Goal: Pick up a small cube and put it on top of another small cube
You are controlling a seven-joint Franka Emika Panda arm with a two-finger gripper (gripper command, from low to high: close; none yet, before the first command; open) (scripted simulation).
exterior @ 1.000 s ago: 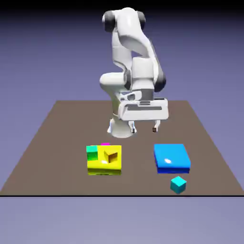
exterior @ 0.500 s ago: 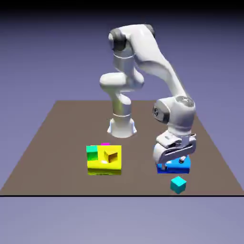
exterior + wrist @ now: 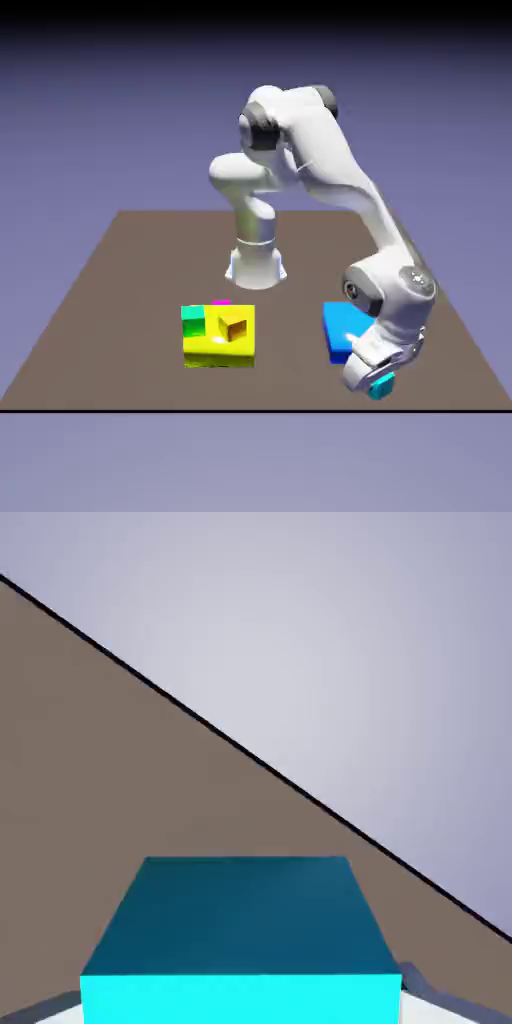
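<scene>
A small cyan cube (image 3: pixel 381 390) sits near the table's front edge at the exterior view's right, partly hidden by the hand. My gripper (image 3: pixel 377 384) is lowered over it and shut on it. The cyan cube (image 3: pixel 240 932) fills the lower middle of the hand view, with grey fingertips (image 3: pixel 432 996) just showing at its sides. At the exterior view's left, a small green cube (image 3: pixel 193 320) and a small orange cube (image 3: pixel 233 327) rest on a flat yellow block (image 3: pixel 215 349).
A flat blue block (image 3: pixel 339 326) lies just behind the hand, partly covered by it. A sliver of magenta (image 3: pixel 221 302) shows behind the yellow block. The robot's base (image 3: pixel 255 265) stands at the table's far middle. The table's front edge (image 3: pixel 300 792) runs close to the cyan cube.
The arm swung from the table's middle toward the exterior view's right and down to the front edge. The jaws went from wide open to shut on the cyan cube.
</scene>
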